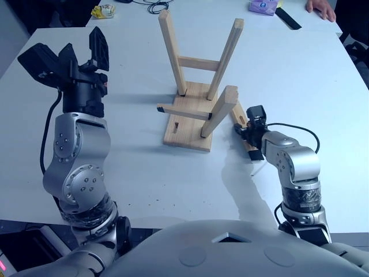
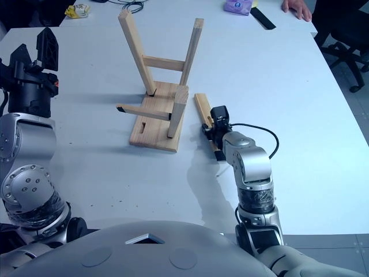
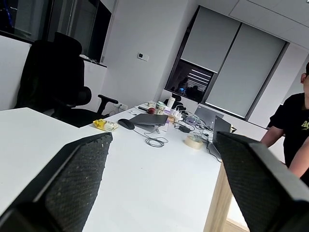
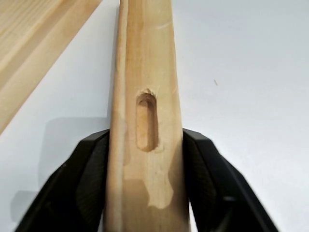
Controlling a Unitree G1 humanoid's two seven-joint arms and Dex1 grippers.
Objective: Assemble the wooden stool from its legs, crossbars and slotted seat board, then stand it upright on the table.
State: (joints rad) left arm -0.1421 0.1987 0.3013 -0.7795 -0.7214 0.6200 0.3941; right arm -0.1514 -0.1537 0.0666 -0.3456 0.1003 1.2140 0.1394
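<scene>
Right hand [image 2: 212,128] is clamped on the loose leg [image 2: 202,107], which I see running up-frame just right of the seat board [image 2: 154,136].

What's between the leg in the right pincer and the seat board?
Only a bare strip of white table lies between the loose wooden leg, clamped in the right pincer, and the slotted wooden seat board, per the right wrist view.

Pale bare-wood leg [image 4: 145,63] and seat board [image 1: 187,137]; white tabletop [image 1: 288,86]; black fingers [image 4: 91,174]; yellow wrapper [image 1: 104,10] and lilac packet [image 1: 262,6] at the far edge.
</scene>
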